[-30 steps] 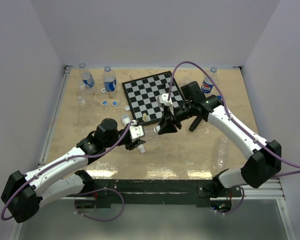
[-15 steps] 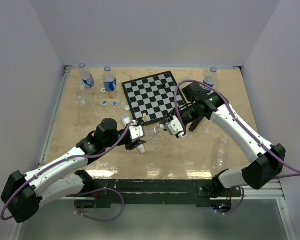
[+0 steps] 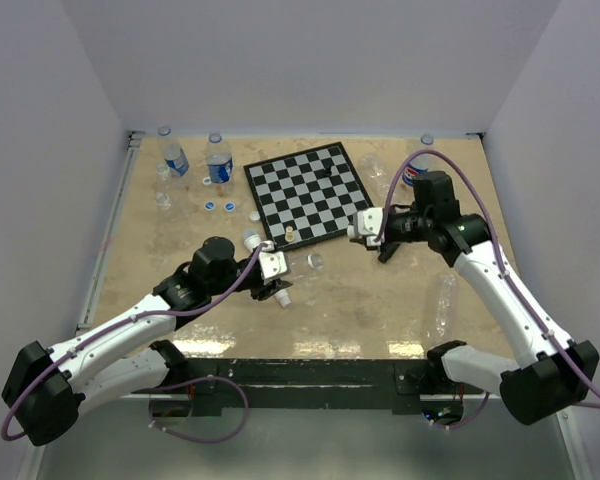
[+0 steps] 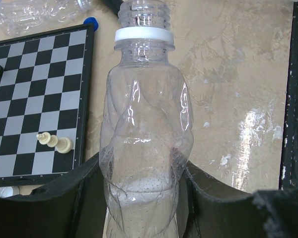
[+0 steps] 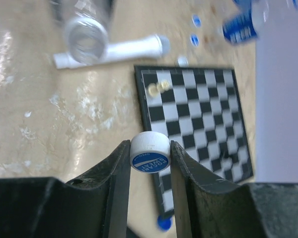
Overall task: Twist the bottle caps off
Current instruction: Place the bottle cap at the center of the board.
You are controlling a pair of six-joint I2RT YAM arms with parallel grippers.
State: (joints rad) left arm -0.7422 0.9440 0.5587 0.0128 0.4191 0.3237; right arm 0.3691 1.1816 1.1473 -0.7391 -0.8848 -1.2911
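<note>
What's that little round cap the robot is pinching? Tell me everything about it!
The cap is small and round and looks like plastic. It has a white ribbed side and a blue face with tiny white letters that are hard to read. It is off any bottle. The right gripper pinches its sides between two dark fingers, with the blue face towards the wrist camera. It hangs in the air above the tan table, near the chessboard. Only the fingers touch it.

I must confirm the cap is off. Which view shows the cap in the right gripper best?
The right wrist view: the white cap with its blue top sits large between the right gripper fingers. In the top external view it is only a small white spot. The left wrist view shows only the uncapped bottle.
</note>
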